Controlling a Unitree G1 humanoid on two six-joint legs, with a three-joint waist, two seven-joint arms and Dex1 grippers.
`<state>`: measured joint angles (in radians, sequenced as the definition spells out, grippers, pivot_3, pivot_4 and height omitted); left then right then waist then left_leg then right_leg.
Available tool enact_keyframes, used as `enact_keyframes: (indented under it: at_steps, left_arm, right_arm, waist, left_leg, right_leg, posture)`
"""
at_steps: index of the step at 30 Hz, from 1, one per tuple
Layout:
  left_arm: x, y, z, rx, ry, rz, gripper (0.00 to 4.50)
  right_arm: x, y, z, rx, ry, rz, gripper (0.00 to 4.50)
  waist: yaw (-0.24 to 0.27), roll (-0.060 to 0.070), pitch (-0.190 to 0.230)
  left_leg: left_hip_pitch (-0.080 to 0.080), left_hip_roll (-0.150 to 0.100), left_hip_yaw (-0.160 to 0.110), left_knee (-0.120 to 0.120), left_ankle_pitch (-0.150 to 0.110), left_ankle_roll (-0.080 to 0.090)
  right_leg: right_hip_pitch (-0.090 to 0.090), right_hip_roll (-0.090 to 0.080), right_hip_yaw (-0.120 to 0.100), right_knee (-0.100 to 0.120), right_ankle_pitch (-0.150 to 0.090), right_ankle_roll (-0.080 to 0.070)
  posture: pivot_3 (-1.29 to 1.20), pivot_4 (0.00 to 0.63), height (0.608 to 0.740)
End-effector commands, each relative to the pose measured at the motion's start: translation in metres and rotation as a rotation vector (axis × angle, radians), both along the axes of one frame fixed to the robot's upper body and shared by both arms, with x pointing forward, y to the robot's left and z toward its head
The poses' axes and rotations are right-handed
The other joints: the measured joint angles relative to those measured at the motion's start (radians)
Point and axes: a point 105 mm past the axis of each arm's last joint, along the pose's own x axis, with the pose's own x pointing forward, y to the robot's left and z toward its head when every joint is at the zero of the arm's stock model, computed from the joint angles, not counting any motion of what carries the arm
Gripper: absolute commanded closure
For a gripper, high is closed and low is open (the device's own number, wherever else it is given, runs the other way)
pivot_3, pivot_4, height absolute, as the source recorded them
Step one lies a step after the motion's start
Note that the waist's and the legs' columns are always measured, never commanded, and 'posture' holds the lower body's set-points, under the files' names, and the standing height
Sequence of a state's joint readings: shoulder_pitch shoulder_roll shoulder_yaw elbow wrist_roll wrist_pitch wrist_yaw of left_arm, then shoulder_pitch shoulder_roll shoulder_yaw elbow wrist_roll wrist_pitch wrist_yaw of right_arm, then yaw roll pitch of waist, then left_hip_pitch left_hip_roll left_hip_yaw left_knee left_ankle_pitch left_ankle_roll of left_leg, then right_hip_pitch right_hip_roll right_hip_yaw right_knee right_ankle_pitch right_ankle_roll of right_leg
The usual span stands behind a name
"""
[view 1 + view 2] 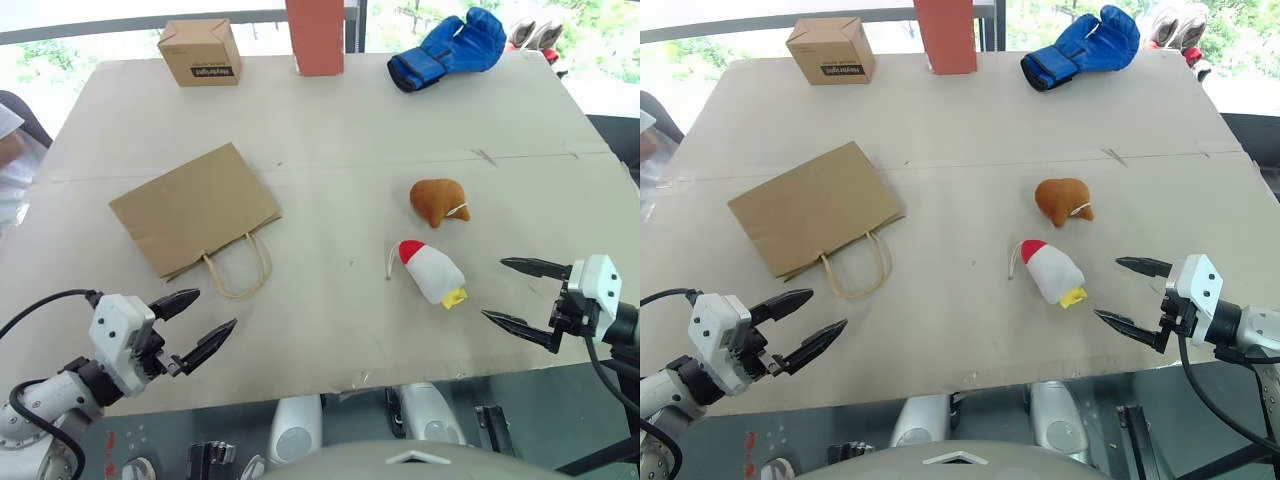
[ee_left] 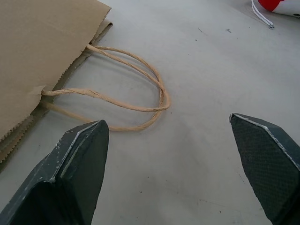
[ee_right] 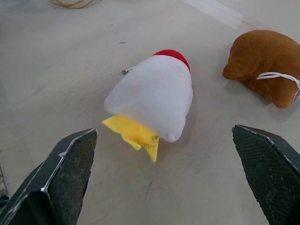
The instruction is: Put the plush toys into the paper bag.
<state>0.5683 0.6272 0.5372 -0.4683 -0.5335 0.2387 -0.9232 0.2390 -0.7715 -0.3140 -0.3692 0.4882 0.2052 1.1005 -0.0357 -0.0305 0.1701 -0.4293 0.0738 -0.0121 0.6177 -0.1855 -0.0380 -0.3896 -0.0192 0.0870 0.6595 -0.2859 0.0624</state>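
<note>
The flat brown paper bag lies on the left half of the table, its two cord handles pointing toward me. Two plush toys rest on the right half: a lumpy orange-brown one and, nearer to me, a white oblong one with a red end and a yellow tip. My left gripper is open near the front edge, just short of the bag's handles, holding nothing. My right gripper is open to the right of the white toy, its fingers spread wide and clear of it.
Along the table's far edge stand a small printed cardboard box, a red-orange upright block and a blue padded glove. A seam runs across the beige table cover between these and the toys.
</note>
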Motion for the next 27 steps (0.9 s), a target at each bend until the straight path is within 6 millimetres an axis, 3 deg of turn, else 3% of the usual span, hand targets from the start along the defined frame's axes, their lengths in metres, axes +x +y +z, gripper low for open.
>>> enact_keyframes:
  at_steps: [1,3,6,8,13,20,23,27]
  left_arm:
    - [0.008,0.012,0.006,0.086,-0.073,0.0,0.05]
    - [0.02,0.029,0.014,0.212,-0.154,0.002,0.05]
    - [0.028,0.039,0.016,0.366,-0.218,-0.051,0.05]
    - [0.031,0.041,0.016,0.379,-0.233,-0.061,0.05]
    - [0.043,0.033,0.016,0.47,-0.304,-0.126,0.05]
    - [0.062,0.006,0.012,0.533,-0.393,-0.226,0.05]
    - [0.07,-0.003,0.013,0.482,-0.407,-0.237,1.24]
    - [0.076,-0.014,0.024,0.279,-0.398,-0.176,3.23]
  right_arm:
    - [-0.002,0.01,0.011,0.026,-0.052,0.019,0.0]
    - [-0.003,0.023,0.015,0.061,-0.063,0.038,0.0]
    - [-0.004,0.035,0.017,0.089,-0.066,0.058,0.0]
    - [-0.004,0.039,0.018,0.094,-0.068,0.06,0.0]
    - [-0.005,0.044,0.02,0.11,-0.067,0.067,0.0]
    - [-0.006,0.047,0.022,0.122,-0.081,0.064,0.0]
    - [-0.004,0.05,0.025,0.129,-0.111,0.055,0.0]
    - [0.001,0.06,0.027,0.119,-0.126,0.009,0.0]
  waist:
    - [0.0,0.0,0.0]
    - [0.003,0.0,-0.001]
    - [0.003,0.0,-0.001]
    - [0.002,-0.001,-0.002]
    - [0.003,-0.005,-0.004]
    - [0.005,-0.005,-0.005]
    - [0.005,-0.005,-0.005]
    - [0.0,-0.005,-0.005]
  left_leg:
    - [0.0,0.0,0.0,0.0,0.0,0.0]
    - [0.0,0.0,0.0,0.0,0.0,0.0]
    - [0.0,0.001,-0.001,0.0,0.0,0.0]
    - [0.0,0.0,0.001,0.0,0.0,0.0]
    - [0.0,0.0,0.004,-0.001,0.0,0.001]
    - [0.0,0.001,0.004,0.0,0.0,0.001]
    - [0.0,0.001,0.004,0.0,0.0,0.001]
    - [0.001,0.001,0.004,0.0,0.0,0.001]
  right_leg:
    - [0.0,0.0,0.0,0.0,0.0,0.0]
    - [0.0,0.0,0.0,0.001,0.0,0.0]
    - [-0.002,0.002,0.0,0.003,0.0,0.0]
    - [-0.002,0.001,0.002,0.002,0.001,-0.002]
    - [-0.002,0.001,0.005,0.002,0.002,-0.002]
    - [-0.002,0.002,0.004,0.004,0.002,-0.002]
    - [-0.002,0.002,0.005,0.004,0.002,-0.001]
    - [-0.002,0.002,0.005,0.005,0.004,0.002]
  posture:
    - [0.0,0.15,0.74]
    - [0.0,0.15,0.74]
    - [0.0,0.15,0.74]
    - [0.0,0.15,0.74]
    - [0.0,0.15,0.74]
    - [0.0,0.15,0.74]
    - [0.0,0.15,0.74]
    - [0.0,0.15,0.74]
